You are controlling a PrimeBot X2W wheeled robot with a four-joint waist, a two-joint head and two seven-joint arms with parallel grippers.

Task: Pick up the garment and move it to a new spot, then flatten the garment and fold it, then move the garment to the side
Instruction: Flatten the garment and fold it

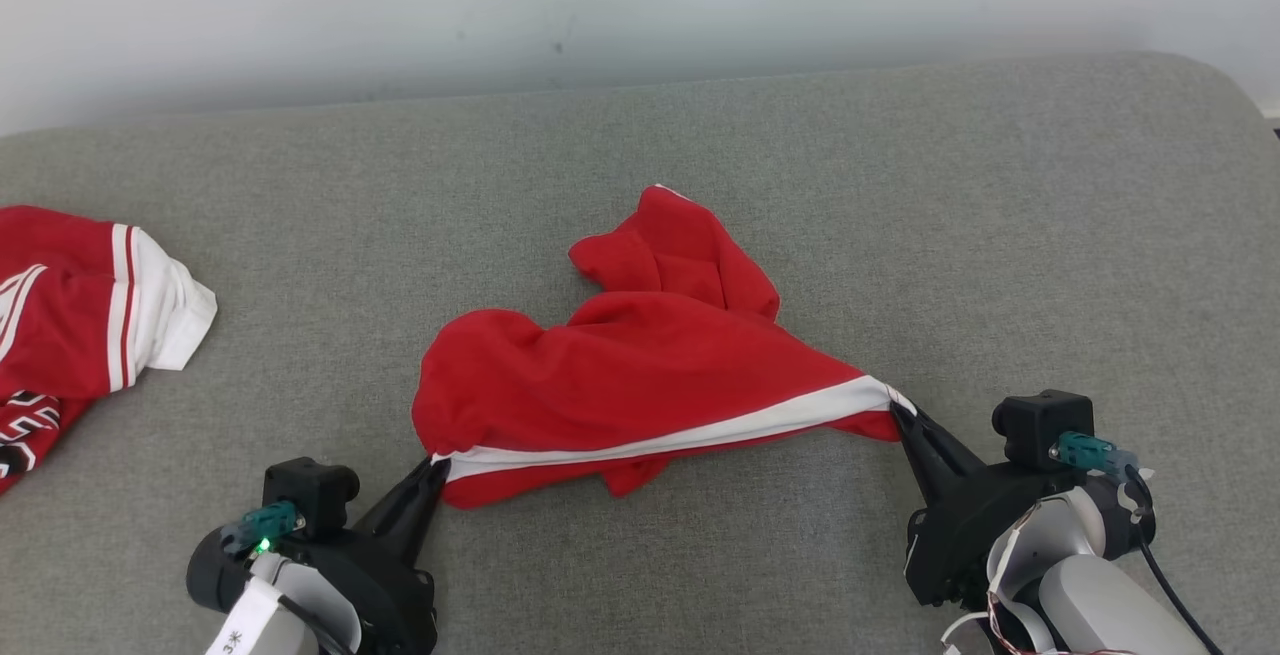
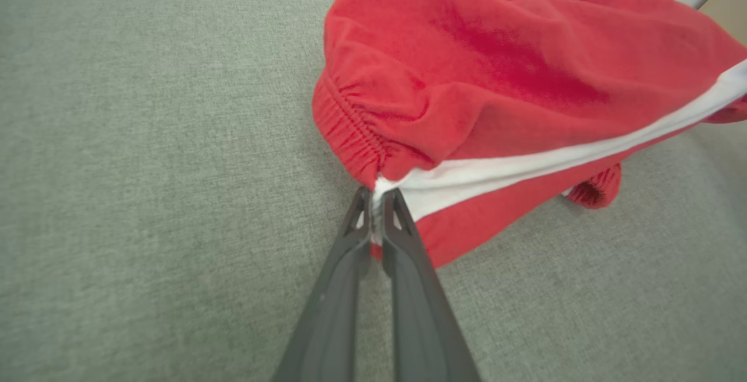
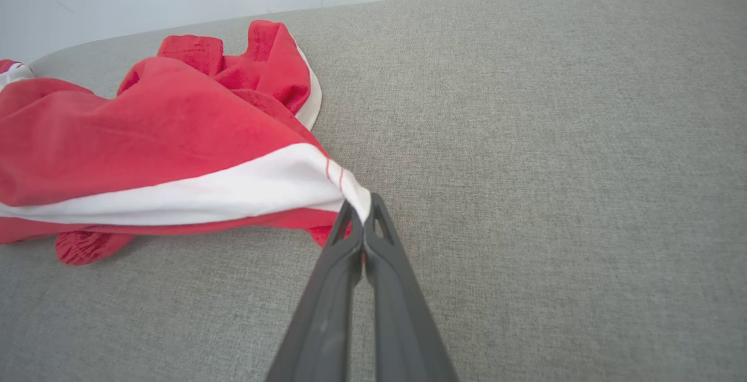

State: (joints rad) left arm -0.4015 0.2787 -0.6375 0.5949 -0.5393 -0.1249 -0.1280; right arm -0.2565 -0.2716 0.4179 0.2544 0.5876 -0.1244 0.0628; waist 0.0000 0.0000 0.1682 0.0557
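Observation:
A red garment [image 1: 640,375] with a white side stripe lies crumpled in the middle of the grey cushioned surface. My left gripper [image 1: 436,465] is shut on its lower left corner, where the white stripe ends. My right gripper [image 1: 893,410] is shut on the stripe's other end at the right. The stripe runs taut between the two. In the left wrist view the garment [image 2: 496,79] bulges above my left gripper [image 2: 378,195], which pinches white cloth beside a gathered elastic band. The right wrist view has the garment [image 3: 146,143] spread left of my right gripper [image 3: 360,207].
A second red and white garment [image 1: 70,315] lies at the left edge of the grey surface [image 1: 900,215]. A pale wall [image 1: 600,5] runs along the far side. Bare cushion stretches to the right and in front of the garment.

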